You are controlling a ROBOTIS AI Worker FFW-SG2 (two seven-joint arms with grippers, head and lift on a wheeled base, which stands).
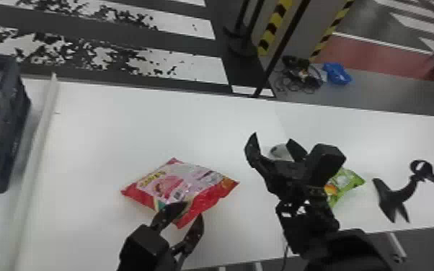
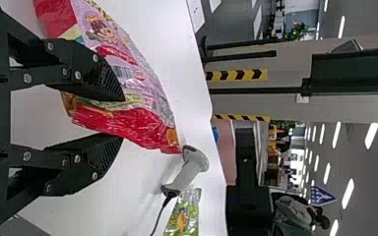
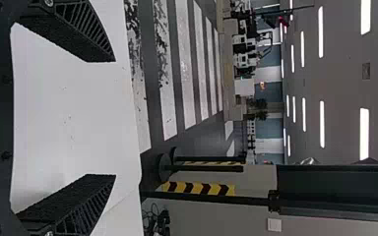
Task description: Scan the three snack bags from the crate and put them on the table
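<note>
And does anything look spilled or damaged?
I see no spill on the table. Beyond it, the floor's white stripes look damaged: ragged black patches break them up, perhaps worn paint. The red snack bag shows no tear.

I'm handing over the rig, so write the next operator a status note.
Left gripper: opening, at the pink-and-red bag's near edge.
Right gripper: open, above the table.
Scanner lies near the green bag; crate stands at left.
Done: one bag on the table, the pink-and-red one just being let go above it; whether scanned, can't tell.
Remaining: confirm scans, then the third bag, probably from the crate.
</note>
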